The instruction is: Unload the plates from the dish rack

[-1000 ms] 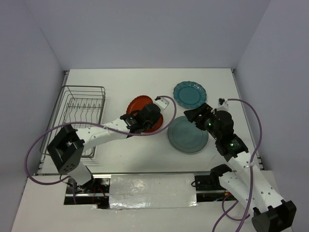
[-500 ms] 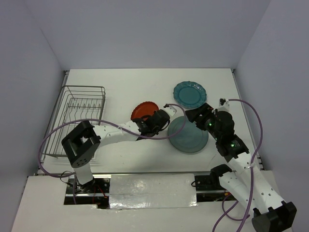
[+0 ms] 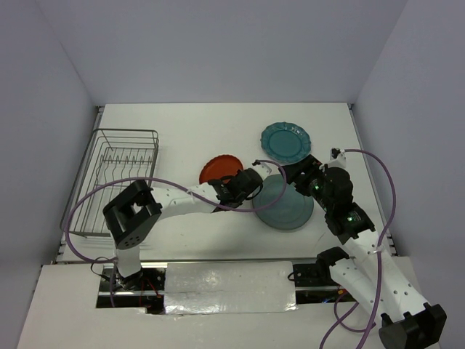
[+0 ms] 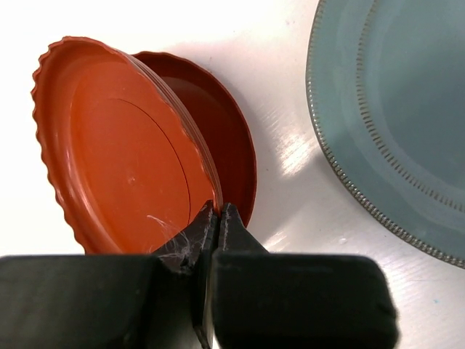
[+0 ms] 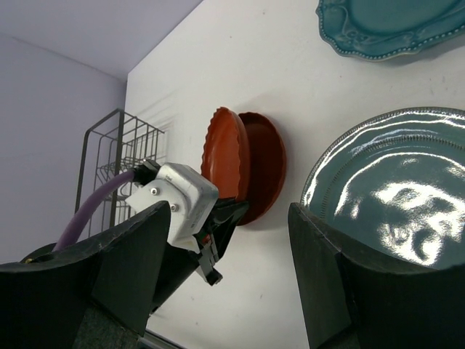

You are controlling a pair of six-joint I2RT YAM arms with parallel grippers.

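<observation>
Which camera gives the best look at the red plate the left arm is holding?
The left wrist view: the held red plate takes up much of its left half, scalloped rim pinched in the shut left pincer. The right wrist view shows it small and nearly edge-on, beside the other red plate. The top view gives only a small red patch.

The silver wire dish rack [image 3: 127, 132] stands at the left edge of the tabletop [image 3: 189, 127], its divider prongs upright. One scalloped red-orange plate [image 4: 116, 153] is steeply tilted, its lower rim pinched in the left gripper [image 4: 216, 218]. It leans over a second red-orange plate [image 4: 221, 120] lying flat. Just to their right the larger grey-teal plate [image 3: 290, 212] lies flat. Beyond it, the teal plate [image 3: 285, 142] with a scalloped rim also lies flat.
</observation>
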